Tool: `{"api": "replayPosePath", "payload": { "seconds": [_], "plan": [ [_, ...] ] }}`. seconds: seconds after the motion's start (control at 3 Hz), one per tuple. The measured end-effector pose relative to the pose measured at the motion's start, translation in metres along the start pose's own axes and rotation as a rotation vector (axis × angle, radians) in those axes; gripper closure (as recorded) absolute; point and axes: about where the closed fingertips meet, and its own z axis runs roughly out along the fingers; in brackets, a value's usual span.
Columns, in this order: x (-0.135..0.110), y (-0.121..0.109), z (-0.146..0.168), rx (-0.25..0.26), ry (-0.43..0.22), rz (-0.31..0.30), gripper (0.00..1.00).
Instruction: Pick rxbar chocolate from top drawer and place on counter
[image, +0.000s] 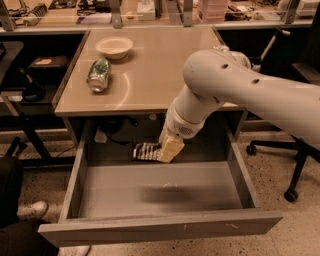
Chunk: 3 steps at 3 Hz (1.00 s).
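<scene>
1. Pale bowl (114, 47), far left, upright.
2. Green can (98, 75) on its side, just near of bowl, not touching.
3. Office chair (299, 172) w/ castors, right edge.
4. White shoe (22, 212), near left, on speckled floor (45, 187).
5. Cluttered bench (150, 12), far.

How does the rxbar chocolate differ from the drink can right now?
The rxbar chocolate is flat and black; the drink can is round and green. The bar hangs in the end effector above the top drawer; the can lies on its side on the counter. Both are small.
</scene>
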Motion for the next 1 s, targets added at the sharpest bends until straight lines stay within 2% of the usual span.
{"api": "replayPosePath", "payload": {
  "seconds": [0.67, 1.0],
  "plan": [
    [-0.043, -0.032, -0.044, 0.062, 0.026, -0.061, 1.00],
    [-0.063, -0.058, -0.052, 0.078, 0.035, -0.083, 1.00]
  ]
}}
